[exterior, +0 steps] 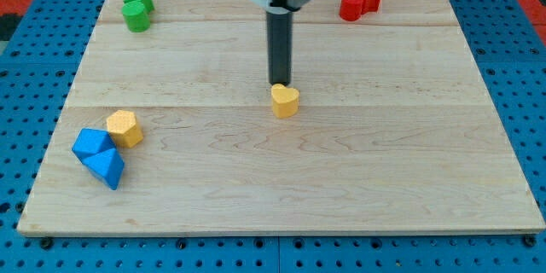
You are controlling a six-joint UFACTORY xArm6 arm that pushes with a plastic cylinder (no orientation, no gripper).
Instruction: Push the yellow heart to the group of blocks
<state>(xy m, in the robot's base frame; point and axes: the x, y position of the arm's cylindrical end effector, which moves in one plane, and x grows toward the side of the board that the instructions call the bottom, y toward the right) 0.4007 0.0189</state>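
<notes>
The yellow heart [285, 101] lies near the middle of the wooden board. My tip [280, 83] stands just above it in the view, touching or almost touching its top edge. At the view's lower left is a group of blocks: a yellow hexagonal block [124, 128], a blue block [92, 143] and a blue triangular block [106, 169], all close together. The heart is far to the right of this group.
Two green blocks [136, 8] sit at the board's top left. Two red blocks [360, 2] sit at the top right. The wooden board [384, 179] lies on a blue pegboard surface [26, 94].
</notes>
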